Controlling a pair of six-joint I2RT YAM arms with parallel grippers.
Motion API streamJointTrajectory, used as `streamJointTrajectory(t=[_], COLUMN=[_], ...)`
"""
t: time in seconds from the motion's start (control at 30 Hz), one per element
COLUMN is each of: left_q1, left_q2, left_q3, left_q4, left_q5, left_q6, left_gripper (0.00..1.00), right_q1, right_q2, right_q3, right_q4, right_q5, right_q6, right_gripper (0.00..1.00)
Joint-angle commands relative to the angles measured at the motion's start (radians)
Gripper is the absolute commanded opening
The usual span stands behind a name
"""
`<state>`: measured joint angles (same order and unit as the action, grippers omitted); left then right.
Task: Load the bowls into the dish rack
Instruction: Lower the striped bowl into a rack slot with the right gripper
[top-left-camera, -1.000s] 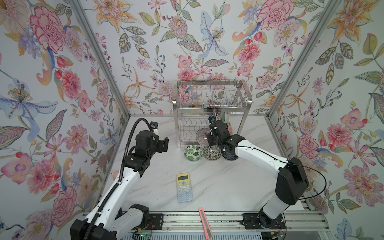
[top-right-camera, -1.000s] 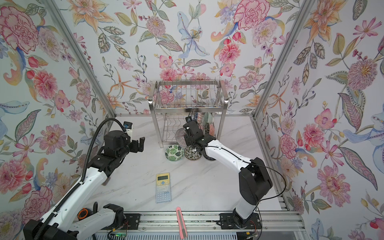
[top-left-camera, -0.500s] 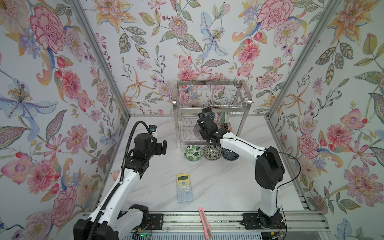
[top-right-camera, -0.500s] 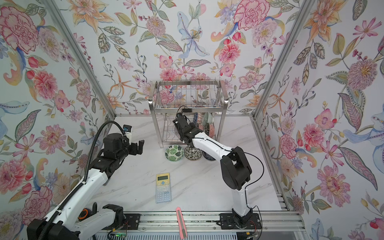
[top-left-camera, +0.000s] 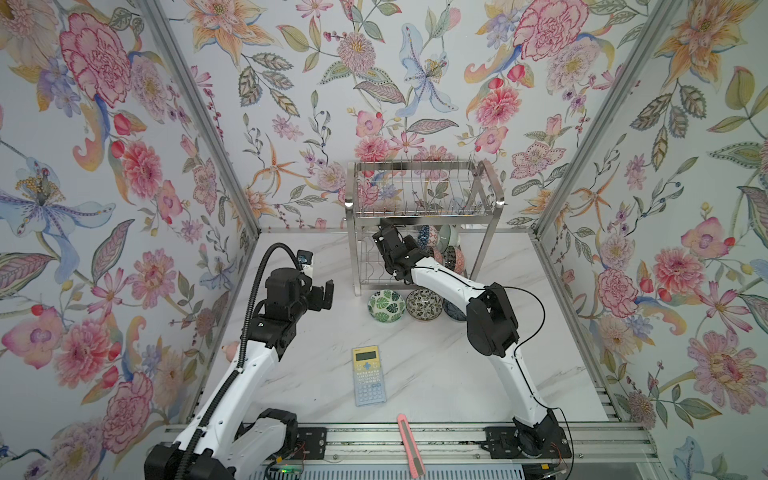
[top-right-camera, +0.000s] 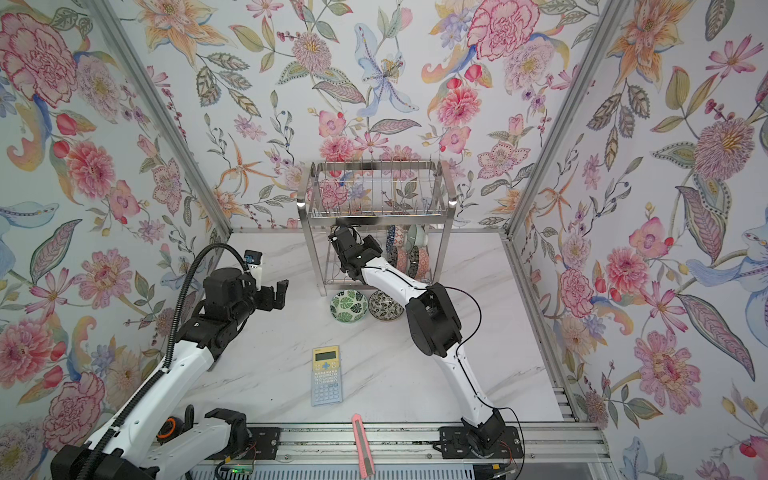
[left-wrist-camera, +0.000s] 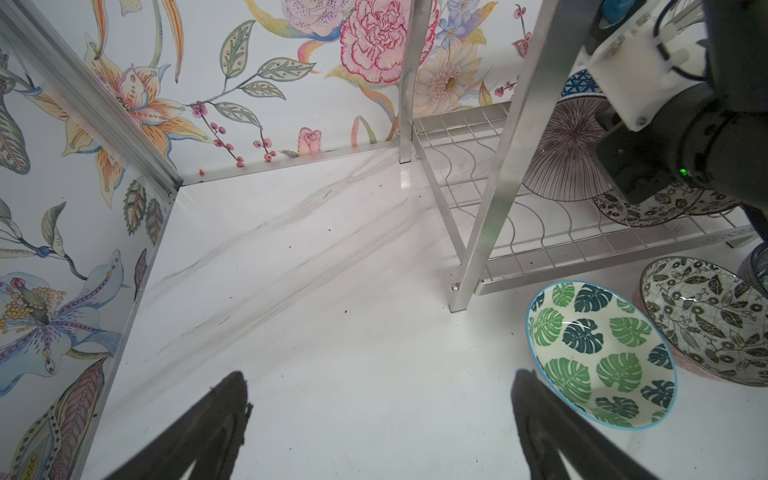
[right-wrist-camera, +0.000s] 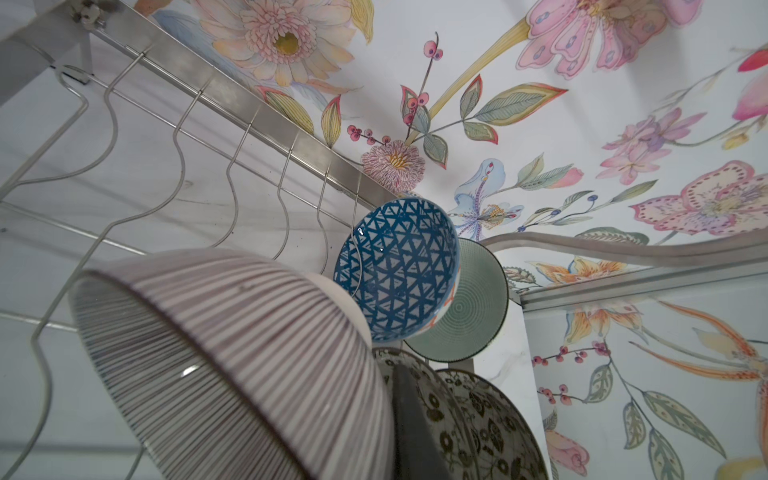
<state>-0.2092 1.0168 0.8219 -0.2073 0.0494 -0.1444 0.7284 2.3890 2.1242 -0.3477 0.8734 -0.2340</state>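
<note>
I am looking down on a marble table (top-left-camera: 299, 374) closed in on three sides by flowered walls. The steel dish rack (top-left-camera: 424, 216) stands against the back wall.

My right arm reaches in under the rack's upper tier. The right gripper (right-wrist-camera: 399, 399) is clamped on the rim of a striped bowl (right-wrist-camera: 228, 353), and one dark finger (right-wrist-camera: 409, 419) shows against the outside of that rim. The bowl is tipped on edge inside the lower tier, over the wavy wires. I cannot tell whether it rests on them.

Just beside it, toward the rack's right legs, four bowls stand on edge in the same tier. A blue triangle bowl (right-wrist-camera: 395, 266) and a celadon bowl (right-wrist-camera: 469, 307) are in the back row, and two black-and-white floral bowls (right-wrist-camera: 490, 419) are in front. The wavy slots toward the left legs are open.

Three bowls sit mouth up in a row on the table along the rack's front edge. A green leaf bowl (top-left-camera: 386, 306) is just beside the front left leg, with a loose floral bowl (top-left-camera: 424, 304) next to it. A dark blue bowl (top-left-camera: 453, 311) is half hidden behind my right arm.

My left gripper (left-wrist-camera: 380, 386) hovers with its fingers spread wide and holds nothing. It is over bare marble between the left wall and the rack, and the leaf bowl lies on its rack side.

A calculator (top-left-camera: 368, 376) lies mid-table, well apart from the bowls. A pink utility knife (top-left-camera: 410, 444) lies on the front rail.
</note>
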Motion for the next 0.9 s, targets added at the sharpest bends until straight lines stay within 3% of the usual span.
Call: streamJointTrajectory(t=[0.0, 0.2, 0.6, 0.87], left_q1=[0.008, 0.01, 0.011, 0.013], left_q2=[-0.014, -0.011, -0.002, -0.005], left_q3=[-0.017, -0.016, -0.013, -0.015], left_q4=[0.008, 0.01, 0.011, 0.011], left_q5=[0.018, 0.024, 0.028, 0.03], left_q6=[0.011, 0.009, 0.009, 0.009], left_gripper=[0.99, 0.99, 0.99, 0.99], right_q1=[-0.022, -0.056, -0.075, -0.122], right_q2=[0.054, 0.184, 0.386, 0.454], right_q3=[0.116, 0.273, 0.407, 0.473], right_q4=[0.022, 0.081, 0.487, 0.505], right_q5=[0.078, 0.15, 0.226, 0.226], right_q6=[-0.067, -0.153, -0.42, -0.434], right_gripper=[0.0, 0.0, 0.0, 0.0])
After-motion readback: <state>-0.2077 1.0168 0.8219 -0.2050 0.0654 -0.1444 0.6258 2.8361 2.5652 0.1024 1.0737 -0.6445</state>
